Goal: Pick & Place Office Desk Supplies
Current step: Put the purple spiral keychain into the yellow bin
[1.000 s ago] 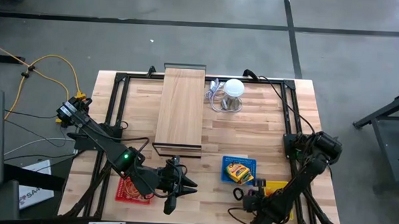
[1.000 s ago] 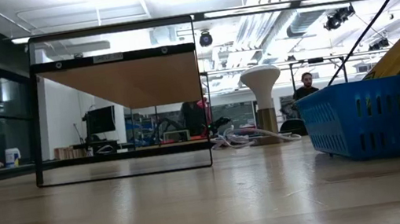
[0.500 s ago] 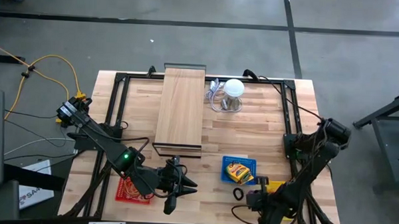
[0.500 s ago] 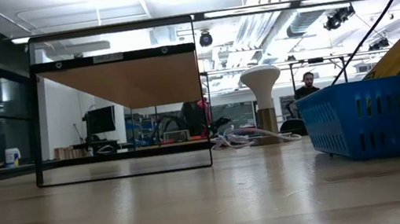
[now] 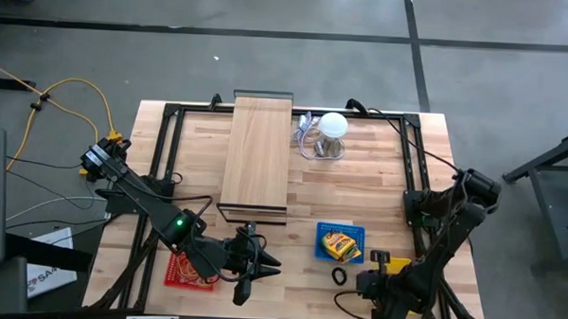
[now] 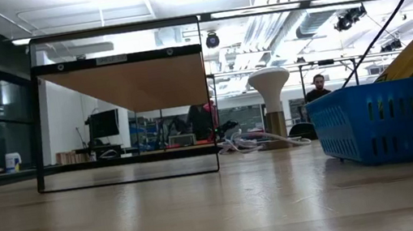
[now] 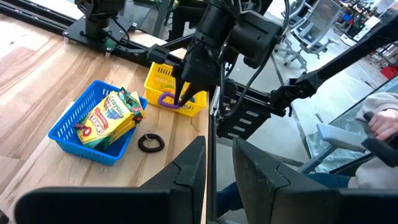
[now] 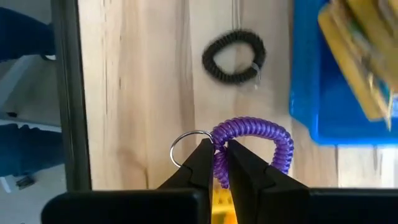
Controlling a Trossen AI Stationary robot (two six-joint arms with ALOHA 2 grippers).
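**Purple coil clip held above the table beside the yellow basket**

Purple coiled loop clip (image 8: 252,146), with a thin silver key ring at one end, is pinched between the dark fingers of the right gripper (image 8: 219,163). In the left wrist view the same gripper (image 7: 180,99) holds the purple coil over the table, just short of the small yellow plastic basket (image 7: 163,79); whether the coil touches the basket cannot be told.

A black coiled loop clip (image 7: 151,143) lies flat on the pale wooden table (image 5: 359,181), just beside the blue plastic basket (image 5: 327,230) on the side facing the table's near edge, and near the yellow basket. Inside the blue basket lie yellow-orange printed crayon packs (image 7: 112,115), stacked and tilted. From above, the yellow basket (image 5: 394,268) sits just beside the blue one, towards the right arm's side.

The left gripper (image 5: 252,267) waits well apart from the blue basket, beside a red plastic basket (image 5: 178,268), its fingers (image 7: 186,171) standing slightly parted with nothing between them.

Farther from the blue basket, across the table, are a long pale wooden board (image 5: 258,154) on a black frame and a white round ball-like object (image 5: 333,124) with a grey cable.
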